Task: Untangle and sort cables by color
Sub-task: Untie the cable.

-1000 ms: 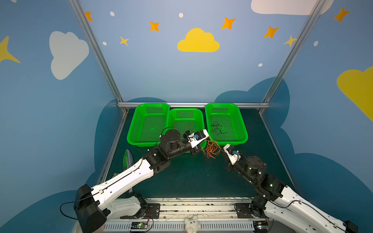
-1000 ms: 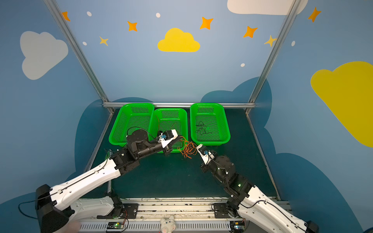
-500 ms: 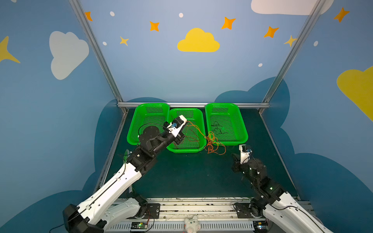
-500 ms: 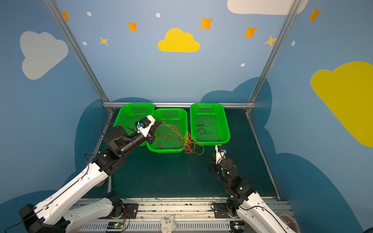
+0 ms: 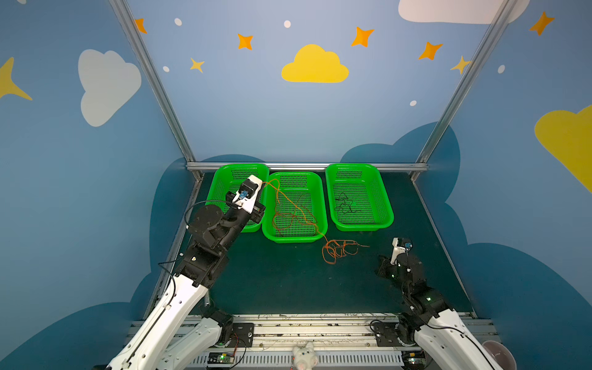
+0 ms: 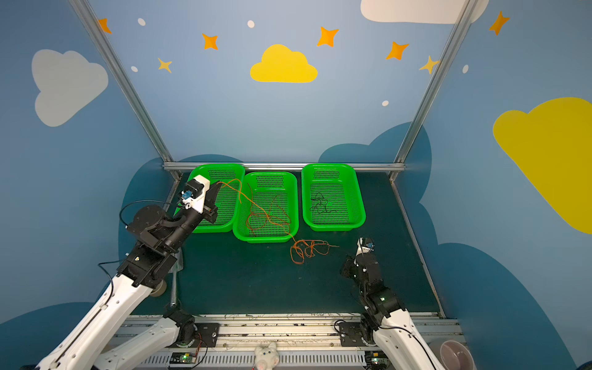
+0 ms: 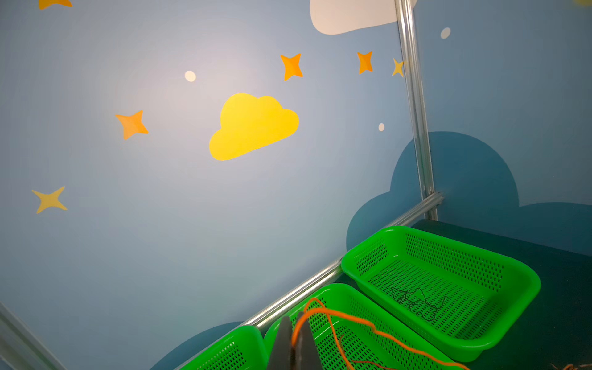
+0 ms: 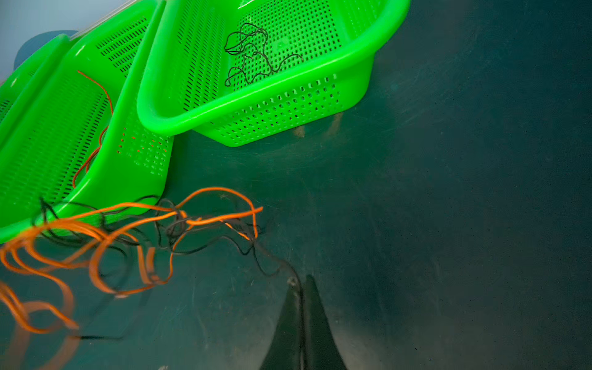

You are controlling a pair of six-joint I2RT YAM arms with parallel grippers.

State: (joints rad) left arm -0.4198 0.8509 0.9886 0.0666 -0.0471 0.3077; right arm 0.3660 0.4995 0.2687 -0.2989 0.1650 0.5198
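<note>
Arms just yanked apart: left gripper (image 7: 293, 323) pinching the orange cable (image 7: 320, 310) up by the left basket (image 5: 224, 174), right gripper (image 8: 302, 288) clamped on a black cable (image 8: 282, 263), so the tangle (image 5: 338, 251) on the mat (image 5: 288, 282) is stretching out.

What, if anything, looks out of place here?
The orange cable held by the left gripper runs across the middle basket, which holds red cable, and over its front rim to a tangle on the table, where black cable is knotted in.
</note>
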